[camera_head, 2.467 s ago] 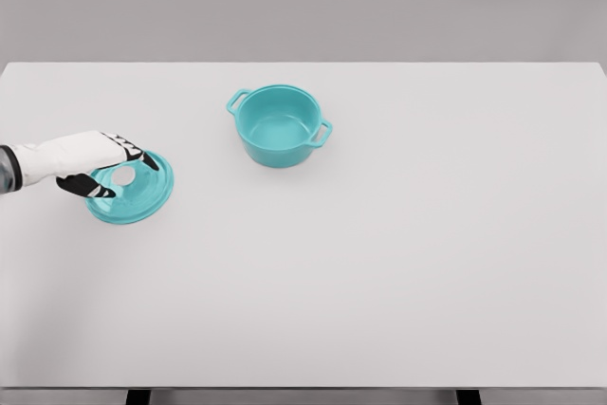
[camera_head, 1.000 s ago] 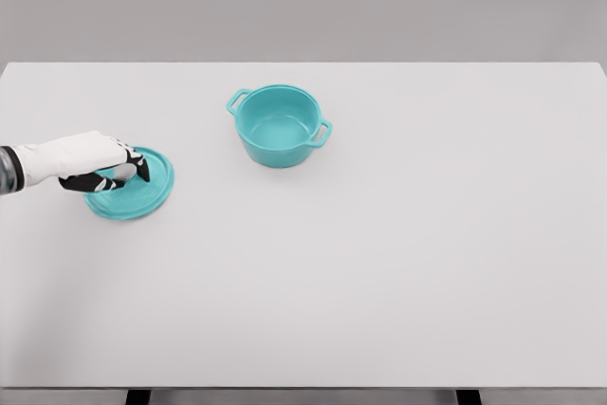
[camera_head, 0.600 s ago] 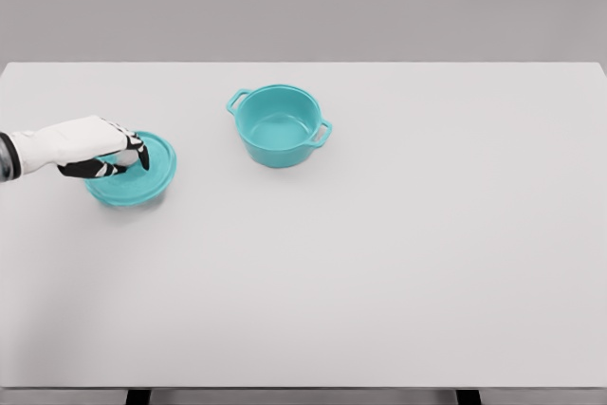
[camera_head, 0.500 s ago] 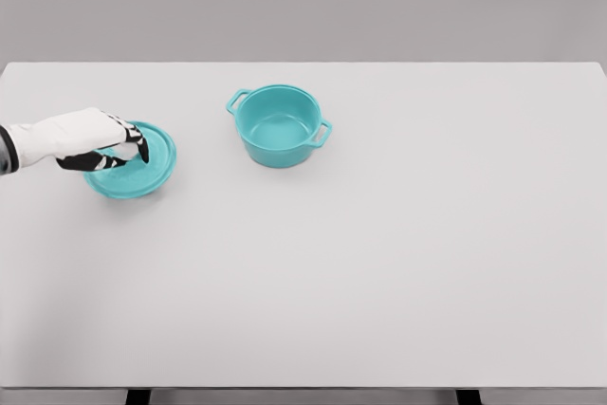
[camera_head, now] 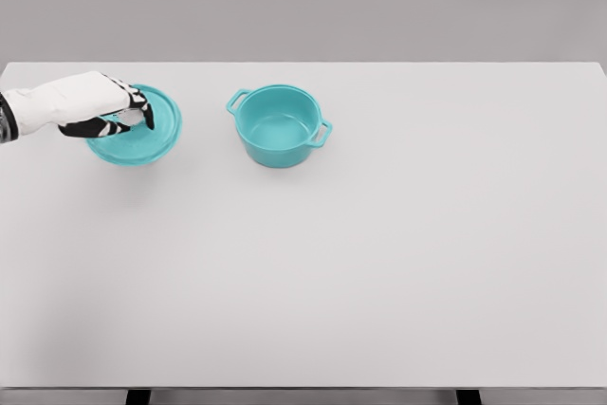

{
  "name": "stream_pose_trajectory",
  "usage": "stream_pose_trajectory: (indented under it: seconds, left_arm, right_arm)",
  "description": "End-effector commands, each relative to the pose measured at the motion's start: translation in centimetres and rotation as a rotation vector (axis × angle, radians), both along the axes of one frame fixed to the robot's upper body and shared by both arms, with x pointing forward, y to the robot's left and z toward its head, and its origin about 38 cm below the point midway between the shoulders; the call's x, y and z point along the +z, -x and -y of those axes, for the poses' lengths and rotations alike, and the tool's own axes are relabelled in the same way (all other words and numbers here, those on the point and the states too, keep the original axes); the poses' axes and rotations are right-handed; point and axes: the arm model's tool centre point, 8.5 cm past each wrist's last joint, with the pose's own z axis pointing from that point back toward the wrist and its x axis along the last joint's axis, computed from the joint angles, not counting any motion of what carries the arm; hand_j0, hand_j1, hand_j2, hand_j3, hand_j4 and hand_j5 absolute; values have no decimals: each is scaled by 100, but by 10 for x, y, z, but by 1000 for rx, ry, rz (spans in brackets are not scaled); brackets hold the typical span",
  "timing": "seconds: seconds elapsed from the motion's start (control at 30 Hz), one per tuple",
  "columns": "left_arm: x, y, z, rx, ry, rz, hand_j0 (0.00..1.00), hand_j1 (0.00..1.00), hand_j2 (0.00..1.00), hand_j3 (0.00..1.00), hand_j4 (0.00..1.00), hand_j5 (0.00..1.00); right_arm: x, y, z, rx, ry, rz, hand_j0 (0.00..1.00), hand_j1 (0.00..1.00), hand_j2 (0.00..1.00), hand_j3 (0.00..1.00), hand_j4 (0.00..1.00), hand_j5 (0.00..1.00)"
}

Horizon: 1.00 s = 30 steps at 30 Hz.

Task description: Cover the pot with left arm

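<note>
The fingers (camera_head: 133,117) of the left hand (camera_head: 100,101) are seen curled around the knob at the middle of the lid (camera_head: 142,135), so the lid is grasped from above. In the head view, the only view given, the hand's white back is turned upward and the dark fingertips are pressed down at the lid's centre; the knob itself is mostly hidden by them. The arm is brought in from the picture's left edge, at about nine o'clock from the lid.

The lid is a round teal disc. It is shown slightly tilted, and a soft shadow is cast on the table (camera_head: 379,263) just beneath its near edge; whether it is clear of the table or touching it cannot be told for certain.

The pot (camera_head: 279,124) is found at about three o'clock from the lid, near it but clearly apart. It is teal as well, it stands upright on the white table, and its inside is left uncovered. Two small handles are seen on its rim, one at roughly ten o'clock and one at roughly four o'clock.

Both things are placed in the far half of the table, left of its middle.
</note>
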Motion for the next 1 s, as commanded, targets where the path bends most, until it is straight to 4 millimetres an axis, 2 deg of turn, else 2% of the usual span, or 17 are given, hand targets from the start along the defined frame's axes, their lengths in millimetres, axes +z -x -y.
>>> stream_pose_trajectory:
  seconds: [0.0,0.53,0.97]
  left_arm:
    - [-3,-1,8,-10,18,-3,52,52,52,52,52,52]
    - [8,-16,50,-72,94,38,52,52,52,52,52,52]
    - [7,-22,80,-112,152,42,51,51,51,51,51,51]
  right_arm:
    - [0,0,0,0,0,0,100,100,100,100,100,100]
    - [0,0,0,-1,0,1,100,100,100,100,100,100]
    - [0,0,0,0,0,0,100,100,100,100,100,100]
